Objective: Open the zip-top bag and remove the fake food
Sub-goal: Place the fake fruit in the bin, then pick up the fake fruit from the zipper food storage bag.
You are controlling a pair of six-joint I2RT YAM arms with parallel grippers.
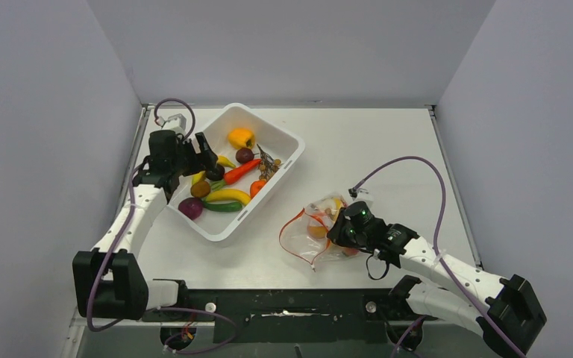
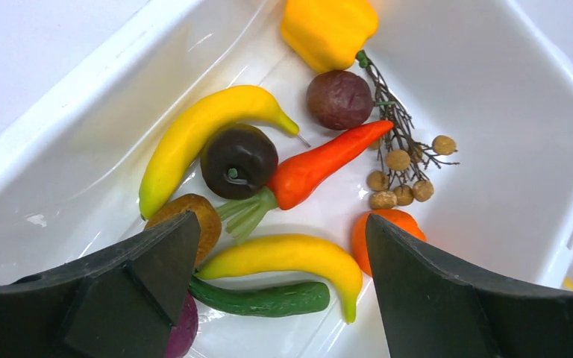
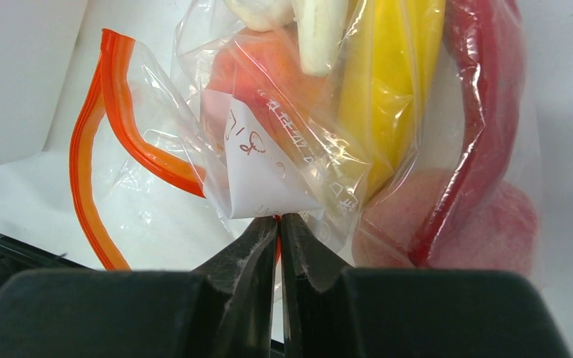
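**A:** Where is the bag [image 3: 268, 149]?

**B:** On the white table [image 1: 388, 149], right of the tub [image 1: 268, 190], and its mouth looks open. The right gripper [image 3: 279, 220] is clenched on its film. The left gripper [image 2: 280, 224] hangs released over the tub.

**A:** How will it handle?

**B:** Likely light, limp and slippery. The food [image 3: 388, 89] inside looks hard and glossy. The stiffer zip strip [image 3: 82, 171] seems the best hold. Grey walls enclose the table.

White left arm [image 1: 130, 214] and right arm [image 1: 448, 270], black joints and bases, purple cables [image 1: 410, 157] looping off each. Black left claw [image 2: 282, 224] and right claw [image 3: 278, 220], wedge-shaped fingers [image 2: 448, 298].
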